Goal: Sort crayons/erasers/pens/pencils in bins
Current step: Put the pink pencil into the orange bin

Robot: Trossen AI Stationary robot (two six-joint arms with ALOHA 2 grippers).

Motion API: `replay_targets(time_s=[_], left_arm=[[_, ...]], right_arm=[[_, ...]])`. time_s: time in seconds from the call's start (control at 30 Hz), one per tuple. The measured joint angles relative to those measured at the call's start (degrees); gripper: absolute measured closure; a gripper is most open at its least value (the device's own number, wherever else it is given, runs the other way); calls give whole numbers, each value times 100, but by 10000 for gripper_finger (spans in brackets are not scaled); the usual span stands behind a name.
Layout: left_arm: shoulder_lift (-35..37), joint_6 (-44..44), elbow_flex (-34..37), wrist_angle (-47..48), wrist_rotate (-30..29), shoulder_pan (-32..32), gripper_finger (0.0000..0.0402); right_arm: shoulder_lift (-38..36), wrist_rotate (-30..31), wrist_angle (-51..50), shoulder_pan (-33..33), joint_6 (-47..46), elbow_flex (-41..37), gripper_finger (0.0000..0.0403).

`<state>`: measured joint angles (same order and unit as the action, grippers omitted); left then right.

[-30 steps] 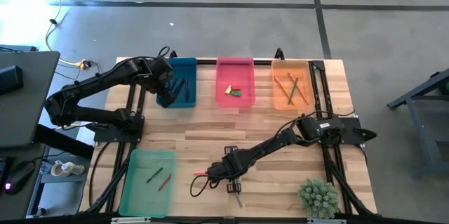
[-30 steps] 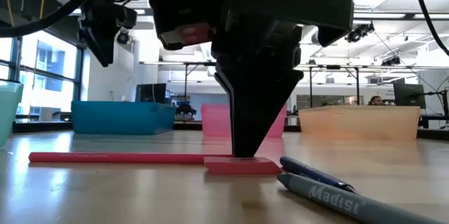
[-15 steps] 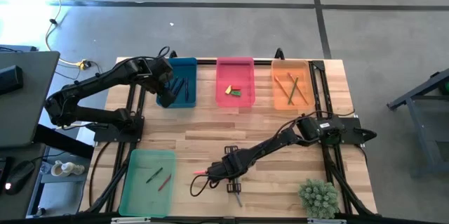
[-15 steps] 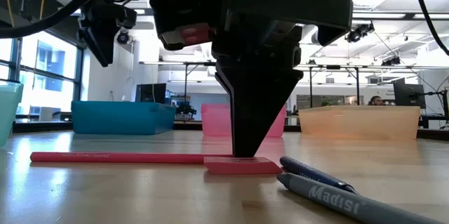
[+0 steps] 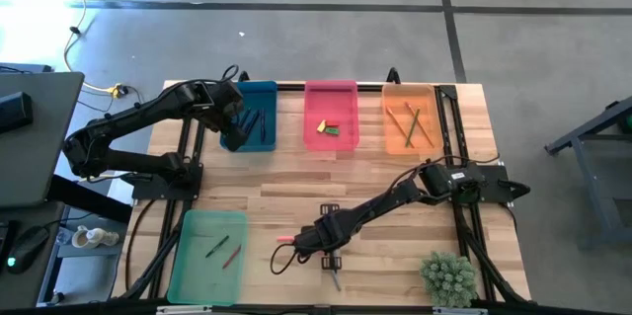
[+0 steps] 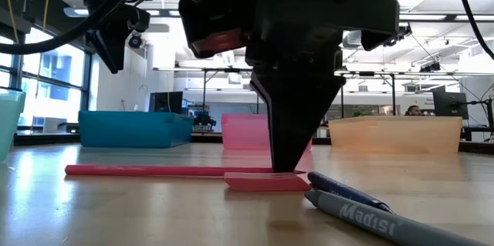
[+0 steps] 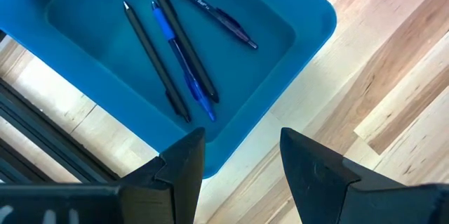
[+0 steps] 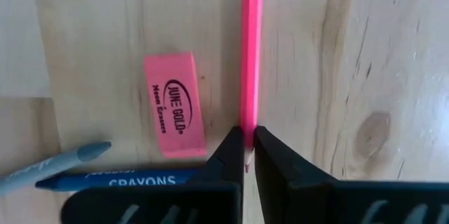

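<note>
A long pink pencil [image 8: 250, 48] lies level along the tabletop [image 6: 154, 171], with my right gripper [image 8: 247, 147] shut on it near the table's front middle [image 5: 308, 246]. Beside it lie a pink eraser [image 8: 175, 104], a blue crayon [image 8: 133, 180] and a grey-blue crayon [image 6: 386, 219]. My left gripper [image 7: 242, 157] hangs open over the near corner of the blue bin [image 7: 295, 48], which holds several pens [image 7: 179, 55]. The pink bin [image 5: 331, 98] holds erasers, the orange bin [image 5: 410, 142] pencils, the green bin [image 5: 202, 275] crayons. My right gripper pinches the pink pencil between its two fingers close to its sharpened end [image 8: 250, 122]; the tip pokes out just past them. The fingers come from above, pointing down, and lie across the pencil. It stays level at table height; I cannot tell whether it is clear of the wood.
A small potted plant [image 5: 449, 277] stands at the near right corner. Black rails [image 5: 454, 157] run along the table's sides. Bare wood lies between the far row of bins and my right gripper.
My right gripper has shifted a little toward the table's right edge, and the pink pencil has gone with it, still level. The eraser and the crayons have stayed where they were.
</note>
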<state>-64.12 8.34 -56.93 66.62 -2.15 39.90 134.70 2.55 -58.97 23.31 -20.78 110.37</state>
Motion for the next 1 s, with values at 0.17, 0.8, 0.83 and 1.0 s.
replay_targets(time_s=[0.17, 0.8, 0.83, 1.0], left_arm=[[0, -64, 0, -1, 7, 0, 229], [0, -105, 0, -5, 11, 2, 229], [0, -105, 0, -5, 10, 0, 229], [0, -105, 0, -5, -2, 0, 229]], right_arm=[[-12, -8, 9, 0, -150, 4, 402], [-241, -67, -230, -50, -223, 26, 402], [-277, -18, -241, -65, -216, 26, 402], [-464, 221, -349, -156, -214, 33, 402]])
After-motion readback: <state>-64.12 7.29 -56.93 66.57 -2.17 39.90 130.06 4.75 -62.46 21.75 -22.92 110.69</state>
